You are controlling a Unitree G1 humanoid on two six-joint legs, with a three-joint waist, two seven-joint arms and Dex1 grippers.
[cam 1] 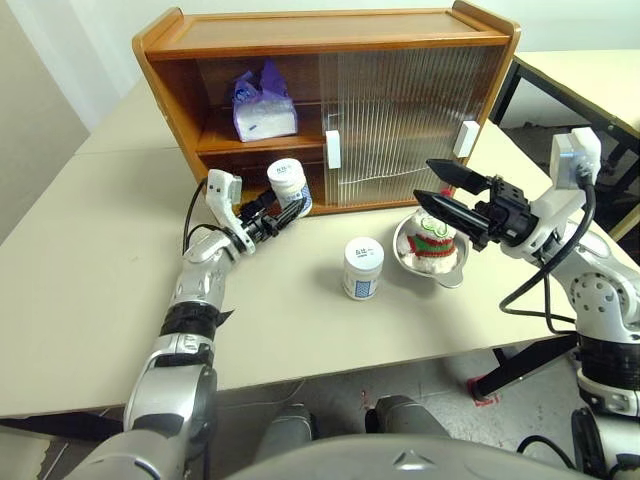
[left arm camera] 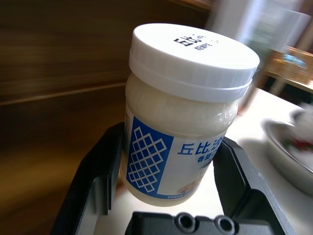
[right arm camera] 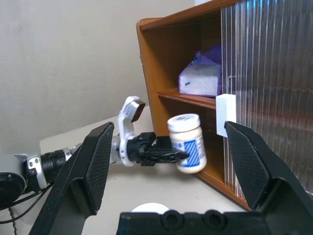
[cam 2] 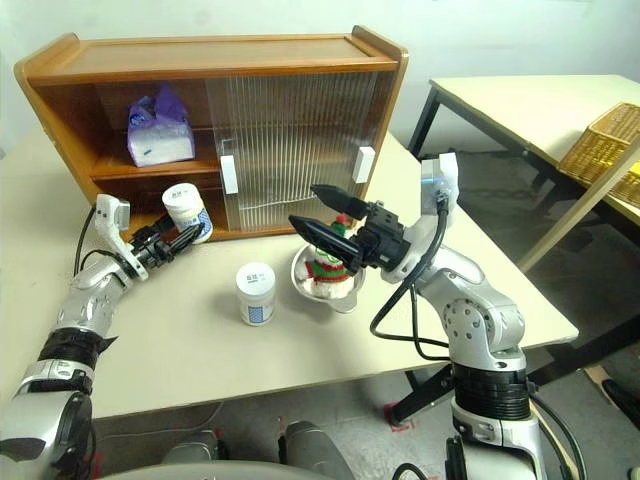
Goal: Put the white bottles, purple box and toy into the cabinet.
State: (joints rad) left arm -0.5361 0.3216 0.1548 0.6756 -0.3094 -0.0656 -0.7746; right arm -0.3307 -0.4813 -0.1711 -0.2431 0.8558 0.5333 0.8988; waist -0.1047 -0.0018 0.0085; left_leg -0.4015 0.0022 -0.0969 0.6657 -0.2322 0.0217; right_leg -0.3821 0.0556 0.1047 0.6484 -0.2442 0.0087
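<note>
Left tool (cam 1: 283, 214) grips a jar (cam 1: 289, 186) before the cabinet (cam 1: 330, 40)'s open lower bay; right tool (cam 1: 438, 190), jaws wide, hovers above the toy (cam 1: 431, 243)

A broad, matte cream-coloured tabletop (cam 1: 90, 270) fills the foreground under even, soft light. A plain off-white wall (right arm camera: 68, 58) rises behind it. To the right stands a second cream table with black metal legs (cam 2: 520, 100), bearing a woven yellow wicker basket (cam 2: 605, 140). Grey speckled floor (cam 2: 480, 190) lies between the tables.
</note>
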